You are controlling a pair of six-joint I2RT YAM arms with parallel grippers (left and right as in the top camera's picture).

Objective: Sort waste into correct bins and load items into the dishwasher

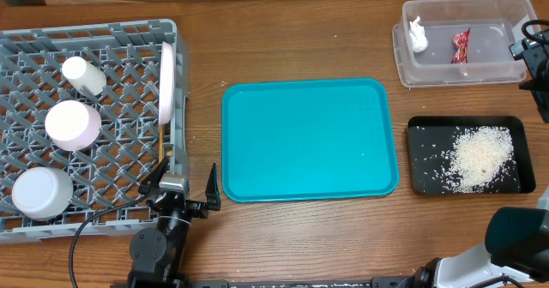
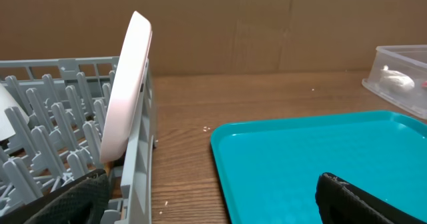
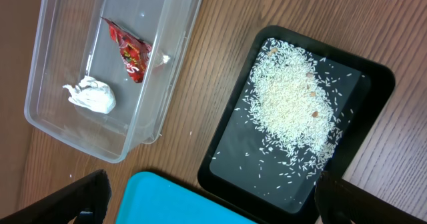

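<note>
**Dishes in the rack, waste in the bins: handling notes**

Plate [image 1: 167, 82]: stands on edge against the right wall of the grey rack [image 1: 86, 29]. Judged stiff, glossy, breakable. Its upper rim is free, and that looks the best place to take it.

Cup [image 1: 83, 74], pinkish bowl [image 1: 72, 123] and grey-blue bowl [image 1: 41, 192]: all on the lattice, well apart. Hard and smooth, likely slippery, so grip across a wall or rim.

Chopsticks [image 1: 162, 142]: along the same wall, below the plate. Thin and light; pinch at mid-length.

Red wrapper [image 3: 129, 51] and tissue [image 3: 90, 95]: in the clear tub [image 1: 399, 44], near each other but not touching. Soft and weightless, so any pinch should serve.

Rice [image 3: 287, 97]: heaped in the black tray [image 1: 420, 177]. Loose grains that no pinch will carry.

Teal tray [image 1: 309, 138]: on the bench [image 1: 292, 31], between rack and bins.

Left tool [image 1: 186, 178]: at the rack's near corner, spread wide, holding nothing.

Right tool [image 3: 220, 204]: above the bins, likewise spread and unladen.
</note>
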